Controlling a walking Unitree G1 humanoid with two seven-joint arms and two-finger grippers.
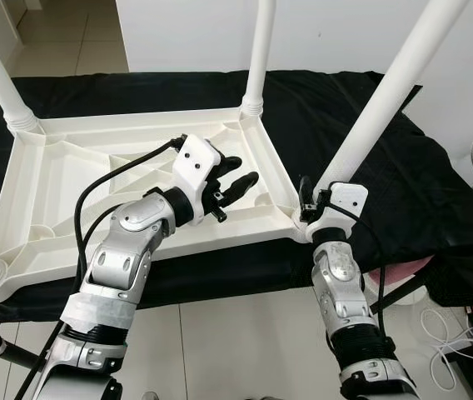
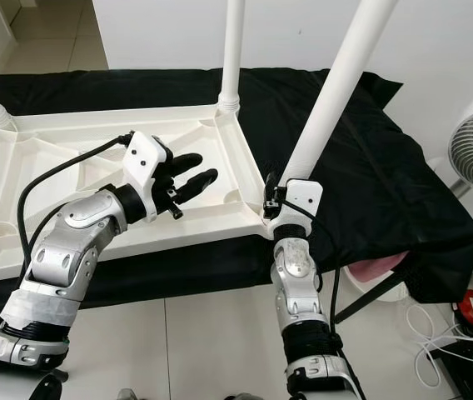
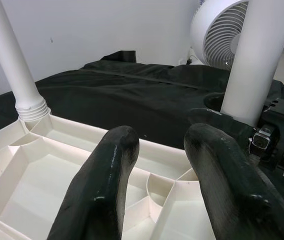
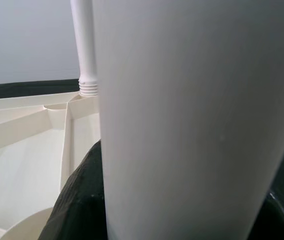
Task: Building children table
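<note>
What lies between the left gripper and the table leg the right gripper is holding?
Only the ribbed underside of the upturned tabletop; the left gripper hovers open over it, apart from the leg in the right gripper, as the left eye view shows.

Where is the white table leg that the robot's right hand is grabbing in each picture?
Left eye view: the leg slants up from the table's near right corner, above the right gripper.
Right eye view: the same leg, right of centre.
Left wrist view: the thick post at the right edge.
Right wrist view: the big white column up close.
Shared landmark: the far corner leg.
</note>
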